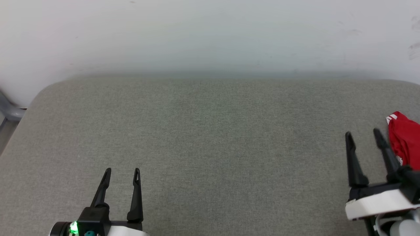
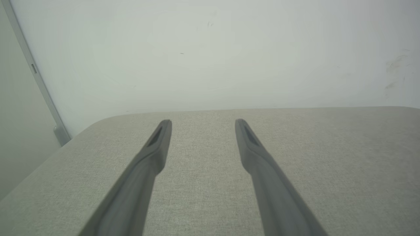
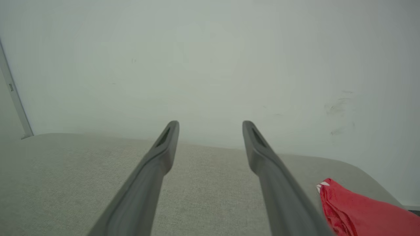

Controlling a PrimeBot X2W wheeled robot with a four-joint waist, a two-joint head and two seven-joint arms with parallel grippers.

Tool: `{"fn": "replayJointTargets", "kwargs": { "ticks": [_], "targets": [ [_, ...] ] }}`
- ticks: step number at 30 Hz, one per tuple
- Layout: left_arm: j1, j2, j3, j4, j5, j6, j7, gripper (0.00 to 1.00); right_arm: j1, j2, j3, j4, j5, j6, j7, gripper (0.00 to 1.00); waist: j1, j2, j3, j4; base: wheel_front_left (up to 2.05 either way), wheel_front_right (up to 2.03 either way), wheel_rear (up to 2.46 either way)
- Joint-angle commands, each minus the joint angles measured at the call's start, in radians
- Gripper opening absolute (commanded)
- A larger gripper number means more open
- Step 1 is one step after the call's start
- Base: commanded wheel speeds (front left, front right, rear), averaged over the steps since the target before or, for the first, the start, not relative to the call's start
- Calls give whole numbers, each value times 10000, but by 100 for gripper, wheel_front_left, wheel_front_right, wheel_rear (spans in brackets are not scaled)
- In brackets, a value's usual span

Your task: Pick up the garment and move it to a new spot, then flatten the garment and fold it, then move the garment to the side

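Observation:
The garment (image 1: 405, 139), red with a bit of white striped trim, lies folded at the far right edge of the grey padded surface (image 1: 210, 131); most of it runs out of the head view. In the right wrist view the garment (image 3: 361, 209) sits at the lower right. My right gripper (image 1: 364, 136) stands open just left of it, its right finger close beside the red cloth, nothing between its fingers. In its own wrist view the right gripper (image 3: 210, 126) points toward the wall. At the lower left my left gripper (image 1: 122, 172) is open and empty, seen likewise as the left gripper (image 2: 202, 124).
A white wall (image 1: 210, 32) rises right behind the surface. The surface has rounded far corners. A grey metal post (image 2: 36, 75) stands by the wall at the far left corner.

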Motion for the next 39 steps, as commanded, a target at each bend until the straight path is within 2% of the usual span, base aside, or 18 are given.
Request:
{"fn": "replayJointTargets", "kwargs": {
  "ticks": [1,13,30,31,35,39],
  "targets": [
    [116,-42,56,67,-94,-37,-18,100,284,163,34,-5,-1,-12,-51,100,1,-1,-54,-76,0,0,0],
    [239,-125,22,414,-218,-427,-19,100,1657,937,-51,-499,-169,-12,-43,100,1,-1,-213,-220,0,0,0],
    [366,-189,123,349,-182,-705,-18,100,2376,1103,-30,-1127,-31,-12,-42,100,1,-1,-307,-209,0,0,0],
    [297,-194,91,392,-249,-704,2,0,2221,1059,-35,-1090,-59,2,-15,0,1,-1,-309,-208,0,0,0],
    [379,-230,53,777,-297,-704,12,0,2236,1060,-29,-715,-28,2,25,0,1,-1,-309,-209,0,0,0],
    [267,-222,101,889,-1117,-752,180,0,2134,1021,11,-596,788,2,166,0,1,-1,-302,-212,0,0,0]
  ]
}}
